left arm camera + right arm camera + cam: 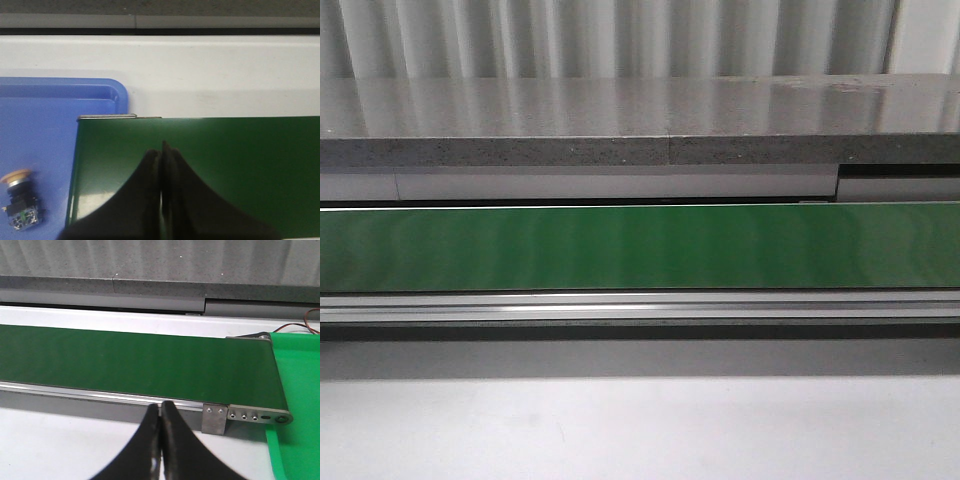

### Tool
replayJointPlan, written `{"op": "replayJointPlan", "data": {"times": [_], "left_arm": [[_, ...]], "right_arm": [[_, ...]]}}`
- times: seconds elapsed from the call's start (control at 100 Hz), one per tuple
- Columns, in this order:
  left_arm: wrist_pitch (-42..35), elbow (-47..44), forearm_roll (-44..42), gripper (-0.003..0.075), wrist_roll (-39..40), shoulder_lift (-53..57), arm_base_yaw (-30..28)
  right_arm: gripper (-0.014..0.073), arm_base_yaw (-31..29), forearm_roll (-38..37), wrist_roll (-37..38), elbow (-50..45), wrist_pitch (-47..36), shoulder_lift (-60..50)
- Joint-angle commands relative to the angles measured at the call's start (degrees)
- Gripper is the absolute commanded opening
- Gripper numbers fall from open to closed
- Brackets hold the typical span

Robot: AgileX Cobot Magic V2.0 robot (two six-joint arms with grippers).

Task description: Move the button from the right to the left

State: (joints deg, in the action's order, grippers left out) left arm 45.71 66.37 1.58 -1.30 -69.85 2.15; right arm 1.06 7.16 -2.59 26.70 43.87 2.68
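The button (19,199) lies on its side in a blue tray (55,130), its yellow head up and its boxy block down in the left wrist view. My left gripper (162,148) hangs over the green belt (225,165) beside that tray, shut with nothing between its fingers. My right gripper (160,407) is shut and empty too, just in front of the belt's metal side rail (100,392). Neither gripper shows in the front view, and no button is there either.
The green conveyor belt (640,246) runs across the front view between a grey stone ledge (640,125) and a metal rail (640,306). A green tray (300,405) sits at the belt's end in the right wrist view. White tabletop (640,430) lies in front.
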Motion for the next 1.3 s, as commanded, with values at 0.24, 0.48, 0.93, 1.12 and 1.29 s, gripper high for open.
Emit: {"op": "replayJointPlan", "data": {"times": [0.24,0.48,0.93,1.12,1.29], "left_arm": [[-12.55,-14.38,3.52,-0.0020,0.33,20.28,3.79],[-17.23,-24.25,3.61,-0.0020,0.33,35.34,3.79],[-21.01,-40.85,0.06,-0.0020,0.56,58.95,3.44],[-24.72,-48.41,-1.10,-0.0020,0.56,68.46,3.44],[-31.08,-54.41,-1.24,-0.0020,0.65,71.57,3.35]], "right_arm": [[-0.0066,-0.05,0.56,-0.48,1.15,-4.31,0.81],[-0.0066,-0.05,0.56,-0.48,1.15,-4.31,0.81],[-0.0066,-0.05,0.56,-0.48,1.15,-4.31,0.81],[-0.0066,-0.05,0.56,-0.48,1.15,-4.31,0.81],[-0.0066,-0.05,0.56,-0.48,1.15,-4.25,0.81]]}}
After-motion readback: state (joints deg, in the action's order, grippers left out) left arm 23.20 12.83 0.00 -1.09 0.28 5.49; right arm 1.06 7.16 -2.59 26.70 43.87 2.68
